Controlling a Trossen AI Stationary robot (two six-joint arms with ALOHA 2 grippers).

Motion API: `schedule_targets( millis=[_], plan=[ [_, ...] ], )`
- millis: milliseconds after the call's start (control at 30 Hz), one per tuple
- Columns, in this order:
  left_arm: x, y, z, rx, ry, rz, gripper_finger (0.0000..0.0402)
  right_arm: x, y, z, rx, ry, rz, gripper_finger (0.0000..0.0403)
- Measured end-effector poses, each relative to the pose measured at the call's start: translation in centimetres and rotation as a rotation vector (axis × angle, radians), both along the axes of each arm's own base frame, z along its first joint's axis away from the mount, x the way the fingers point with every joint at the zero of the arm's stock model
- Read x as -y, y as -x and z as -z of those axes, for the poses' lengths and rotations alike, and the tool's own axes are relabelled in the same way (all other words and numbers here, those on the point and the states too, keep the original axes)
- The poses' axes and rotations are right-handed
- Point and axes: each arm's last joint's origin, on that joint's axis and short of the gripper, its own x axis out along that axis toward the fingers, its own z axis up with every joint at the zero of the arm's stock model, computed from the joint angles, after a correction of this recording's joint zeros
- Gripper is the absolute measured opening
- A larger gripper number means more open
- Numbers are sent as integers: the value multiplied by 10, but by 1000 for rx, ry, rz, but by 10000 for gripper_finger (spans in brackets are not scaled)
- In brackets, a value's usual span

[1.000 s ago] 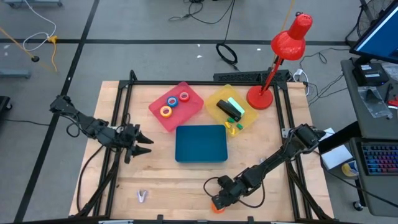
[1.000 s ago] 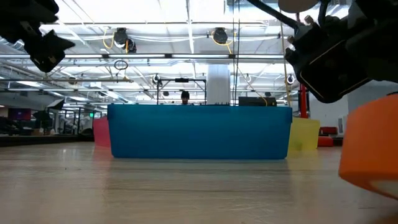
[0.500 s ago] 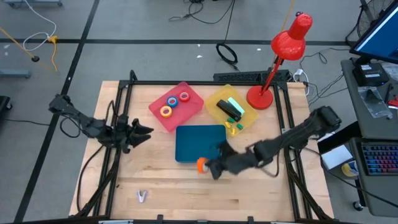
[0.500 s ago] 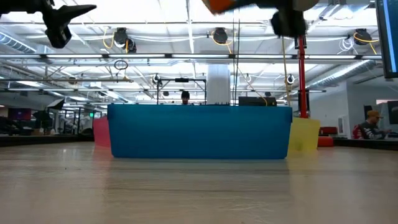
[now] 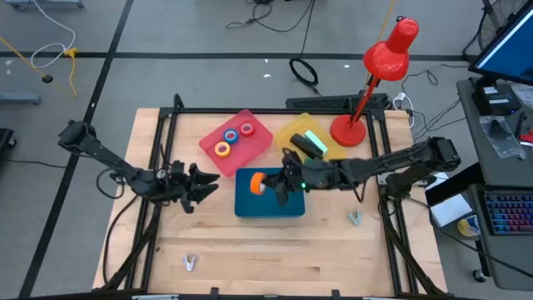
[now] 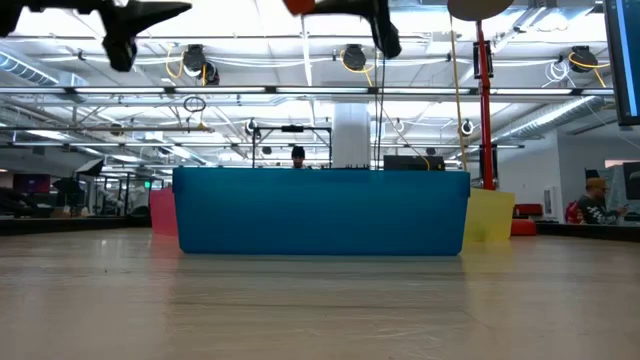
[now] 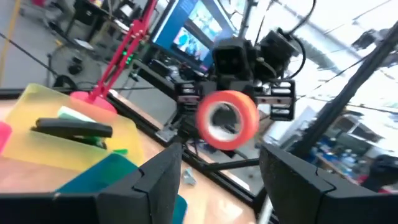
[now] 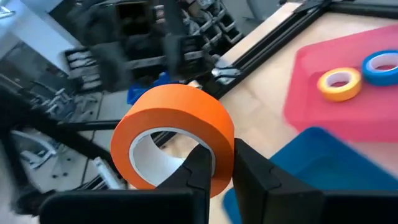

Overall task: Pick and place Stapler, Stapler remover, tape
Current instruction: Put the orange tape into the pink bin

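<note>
An orange tape roll hangs above the left part of the blue tray, with my right gripper shut on it. The pink tray holds the yellow, red and blue tape rolls. The black stapler lies in the yellow tray. Small silvery stapler removers lie on the table at the near left and to the right. My left gripper hovers open just left of the blue tray, pointing at the orange roll. My right gripper holds the orange roll by its ring wall, one finger inside the hole and the other outside. The fingers come roughly level from the table's right side. The roll is lifted clear above the blue tray.
A red desk lamp stands at the far right corner, its base beside the yellow tray. Black frame rails run along the table's left and right sides. Bare wood lies along the near edge.
My right gripper has risen from the near edge with the orange roll and swung toward the far left, rolling its wrist, until it hangs over the blue tray. My left gripper has tipped up to level and edged right toward the blue tray.
</note>
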Motion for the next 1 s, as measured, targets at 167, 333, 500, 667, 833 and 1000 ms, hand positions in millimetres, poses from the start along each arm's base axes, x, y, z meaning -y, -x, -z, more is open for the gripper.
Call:
schedule_targets(
  millis=[167,333,500,667,833,1000],
  plan=[
    [7,-26,-12,-36,-55,-48,216,19,-3,0,-7,-16,-38,32],
    [12,-52,-33,-34,-119,-40,216,31,-7,5,-21,-18,-72,32],
    [12,-74,-43,-100,-140,-40,216,36,-7,3,-10,-4,-105,32],
    [9,-88,-47,-136,-106,0,216,35,-7,1,6,6,-149,32],
    [5,-98,-42,-148,-54,23,216,35,-7,2,-4,7,-159,32],
    [2,-105,-34,-168,-8,62,216,35,-8,0,16,10,-161,32]
  ],
)
